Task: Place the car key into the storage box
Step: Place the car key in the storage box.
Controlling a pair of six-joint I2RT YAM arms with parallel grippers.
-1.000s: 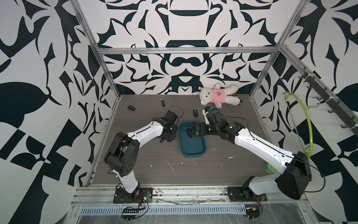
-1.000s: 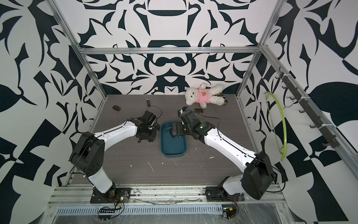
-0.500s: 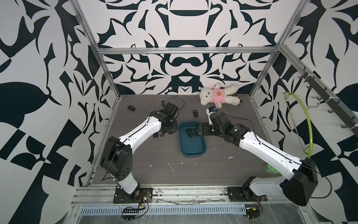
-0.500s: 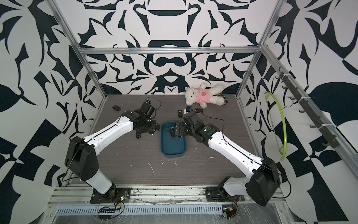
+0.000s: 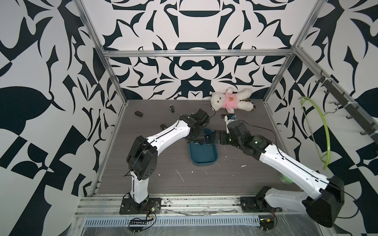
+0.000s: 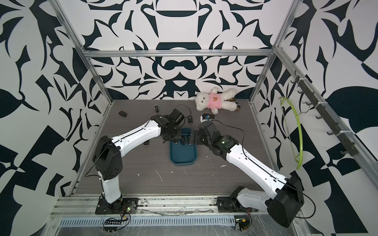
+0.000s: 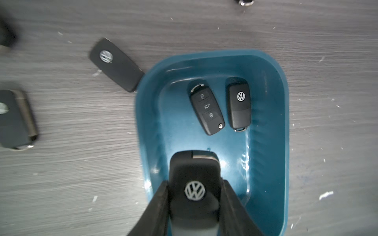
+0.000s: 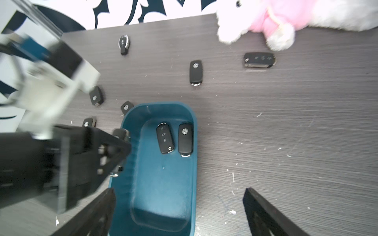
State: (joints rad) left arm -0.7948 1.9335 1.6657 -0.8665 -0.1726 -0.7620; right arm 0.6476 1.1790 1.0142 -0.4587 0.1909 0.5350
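Observation:
The storage box (image 5: 202,155) (image 6: 183,154) is a dark teal tray in the middle of the table. Two black key fobs (image 7: 206,108) (image 7: 239,104) lie side by side on its floor (image 7: 180,147). My left gripper (image 7: 195,182) is shut on a black car key (image 7: 194,169) with a silver badge, held just above the box's far-left part. In both top views it (image 5: 195,139) (image 6: 173,139) hangs over the box's far end. My right gripper (image 8: 180,196) stands wide open and holds nothing, straddling the box's right rim (image 8: 194,163).
Several loose key fobs lie on the table left of and behind the box (image 8: 196,72) (image 8: 258,59) (image 8: 123,44) (image 7: 115,64). A white teddy bear (image 5: 231,101) in pink lies at the back. A green hoop (image 5: 319,130) hangs on the right wall.
My left gripper has swung right from beside the box to above its far end, carrying the car key. My right gripper has drawn back slightly to the right.

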